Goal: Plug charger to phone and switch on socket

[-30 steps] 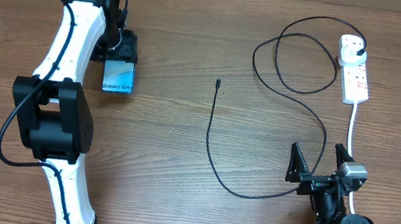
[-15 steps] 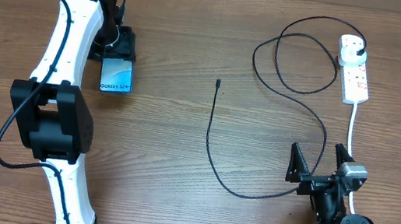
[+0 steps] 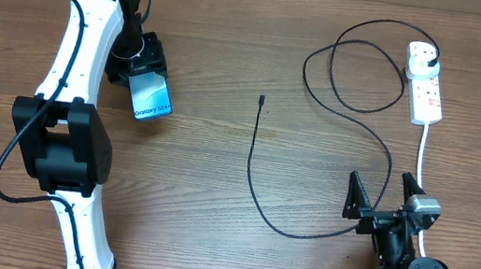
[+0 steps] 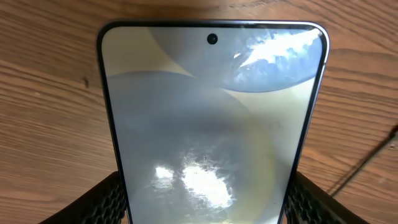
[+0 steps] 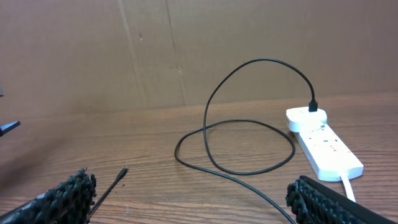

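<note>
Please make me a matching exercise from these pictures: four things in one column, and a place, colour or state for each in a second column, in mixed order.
Things:
1. phone
2. charger
3. socket
4. right end effector

Descriptions:
A. open, holding nothing
B. gripped by the left end effector
C. white, on the far right side
D. black, long, its tip lying free

Pairs: 1-B, 2-D, 3-C, 4-A

Charger [image 3: 252, 146] seemingly in socket [image 3: 426, 93], phone [image 3: 151, 97] left
</note>
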You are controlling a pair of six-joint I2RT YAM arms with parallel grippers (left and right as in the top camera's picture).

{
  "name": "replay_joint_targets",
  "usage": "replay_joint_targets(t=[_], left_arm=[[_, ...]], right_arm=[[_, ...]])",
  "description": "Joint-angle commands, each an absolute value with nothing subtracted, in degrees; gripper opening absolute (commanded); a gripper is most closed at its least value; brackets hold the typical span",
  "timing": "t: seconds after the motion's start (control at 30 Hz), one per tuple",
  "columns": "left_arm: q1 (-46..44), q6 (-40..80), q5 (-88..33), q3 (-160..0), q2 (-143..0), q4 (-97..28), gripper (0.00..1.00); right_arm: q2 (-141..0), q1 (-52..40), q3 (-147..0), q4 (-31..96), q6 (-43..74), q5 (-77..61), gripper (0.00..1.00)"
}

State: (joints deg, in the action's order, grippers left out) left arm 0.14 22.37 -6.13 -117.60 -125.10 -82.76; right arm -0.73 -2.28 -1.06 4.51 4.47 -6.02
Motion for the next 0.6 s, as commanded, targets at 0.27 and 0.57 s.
replay_joint_targets(t=[0.27, 0.57], left_arm=[[0.36, 25.98, -8.64, -119.52, -115.72, -83.72, 0.04], [0.34, 35.09, -16.32, -119.48, -113.56, -87.00, 0.04]], right_arm=[[-0.16, -2.61, -0.49, 3.57, 6.20, -12.69, 1.00], [-1.06, -2.61, -2.28, 3.81, 13.74, -15.81, 1.00]])
